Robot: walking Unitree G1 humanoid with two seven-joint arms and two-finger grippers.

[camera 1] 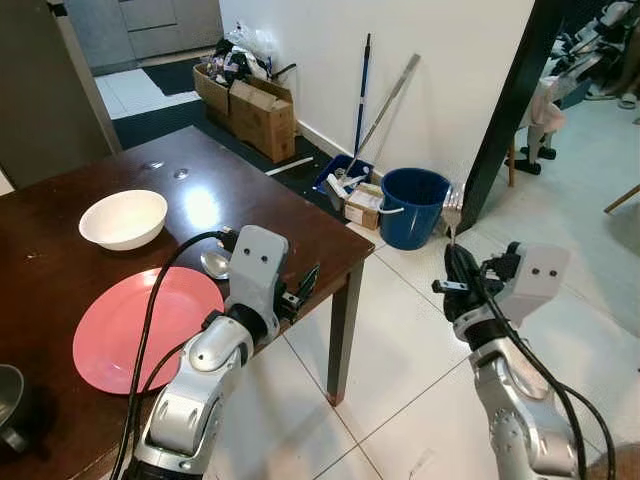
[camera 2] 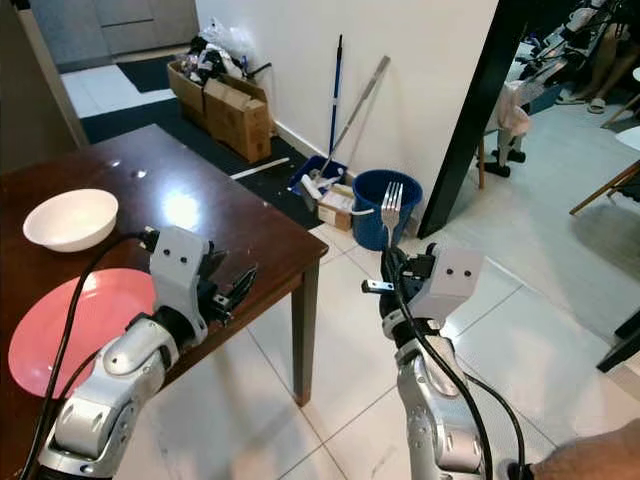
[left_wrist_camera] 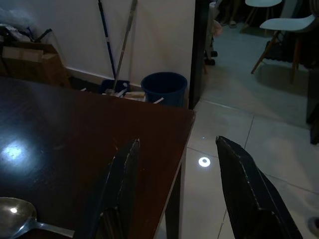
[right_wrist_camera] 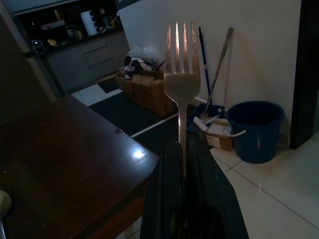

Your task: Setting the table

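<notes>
- Table (camera 1: 290, 215): dark wood; we stand at its near corner, with white tiled floor (camera 1: 420, 330) to our 3 o'clock.
- Plate (camera 1: 115, 330): pink, flat on the table at our 9 o'clock, partly behind our left arm.
- Bowl (camera 1: 123, 217): white, on the table at 12 o'clock of the plate, apart from it.
- Spoon (left_wrist_camera: 20, 216): metal, on the table just beside the plate's far right edge; its bowl lies by the left gripper.
- Left gripper (camera 1: 298, 290): over the table's near corner, at 3 o'clock of the plate; fingers (left_wrist_camera: 122, 179) spread wide, nothing between them.
- Right gripper (camera 2: 392, 268): off the table, over the floor at our 3 o'clock; fingers closed on the fork's handle.
- Fork (right_wrist_camera: 180, 74): metal, four tines, held upright with tines at 12 o'clock, clear of the table.
- Bucket (camera 1: 412, 205): blue, on the floor by the wall beyond the table corner.
- Broom (camera 1: 360, 95): blue handle leaning on the white wall, with a second pole (camera 1: 392, 92) beside it.
- Boxes (camera 1: 255, 110): cardboard, along the wall at our 12 o'clock, holding clutter we cannot identify.
- Chair (left_wrist_camera: 281, 30): white, far across the floor at our 2 o'clock.
</notes>
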